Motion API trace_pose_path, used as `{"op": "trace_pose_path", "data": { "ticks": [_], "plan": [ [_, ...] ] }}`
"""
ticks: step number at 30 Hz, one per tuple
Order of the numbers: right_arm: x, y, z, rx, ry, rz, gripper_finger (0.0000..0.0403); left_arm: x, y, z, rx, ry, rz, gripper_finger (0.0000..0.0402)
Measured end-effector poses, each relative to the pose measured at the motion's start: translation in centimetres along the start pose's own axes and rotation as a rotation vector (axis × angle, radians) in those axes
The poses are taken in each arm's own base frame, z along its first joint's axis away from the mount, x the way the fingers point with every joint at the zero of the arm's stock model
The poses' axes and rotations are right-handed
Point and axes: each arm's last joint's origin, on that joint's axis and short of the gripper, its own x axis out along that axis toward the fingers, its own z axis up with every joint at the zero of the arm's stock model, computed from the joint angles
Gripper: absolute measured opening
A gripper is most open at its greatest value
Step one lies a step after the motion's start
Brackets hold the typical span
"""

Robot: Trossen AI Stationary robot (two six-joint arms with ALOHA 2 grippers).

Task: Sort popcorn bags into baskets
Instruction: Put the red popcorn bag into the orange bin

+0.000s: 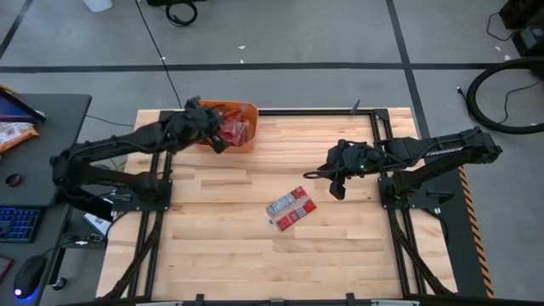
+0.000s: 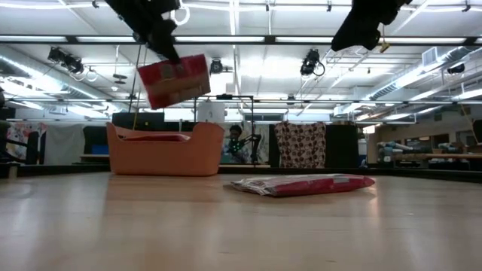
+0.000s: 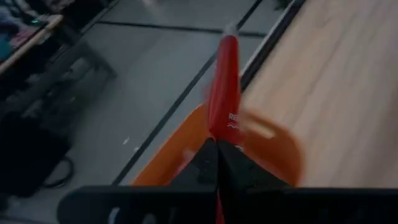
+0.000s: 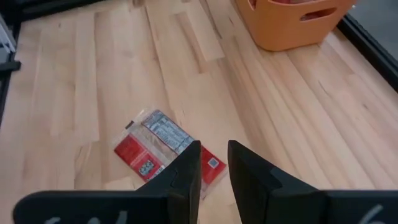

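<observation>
An orange basket (image 1: 246, 140) stands at the table's far left and has red packets inside (image 1: 235, 127). My left gripper (image 1: 218, 138) hovers over it, shut on a red popcorn bag (image 2: 175, 80) that hangs above the basket's rim (image 2: 166, 128). One more popcorn bag (image 1: 289, 208), with its silvery label up, lies flat on the wood at mid-table. My right gripper (image 4: 214, 163) hangs open in the air to its right, with nothing between its fingers. My left gripper pinches the popcorn bag between its two shut fingers at the bag's upper edge (image 3: 219, 134). The fingers slant down from the table's left side. The flat bag sticks out beyond the fingertips, hangs tilted below them and is clear of the basket.
Black frame rails (image 1: 314, 111) run along the table's edges. A dark desk (image 1: 51, 110) with a snack bag (image 1: 13, 134) and a keyboard stands off the left side. Bare wood (image 1: 280, 263) spreads across the table's near half.
</observation>
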Motion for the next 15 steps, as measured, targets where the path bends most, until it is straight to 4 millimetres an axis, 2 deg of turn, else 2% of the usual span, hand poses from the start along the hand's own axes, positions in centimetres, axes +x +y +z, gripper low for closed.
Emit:
{"op": "trace_pose_path", "data": {
  "ticks": [6,15],
  "plan": [
    [0.0,0.1,0.2,0.045,-0.019,0.007,0.0085,2.1,2.5,-1.1,0.1,0.097,0.023,0.0],
    [0.0,0.0,0.2,0.112,-0.029,-0.014,0.0085,6.0,6.3,-3.3,0.155,0.213,-0.036,0.0]
  ]
}}
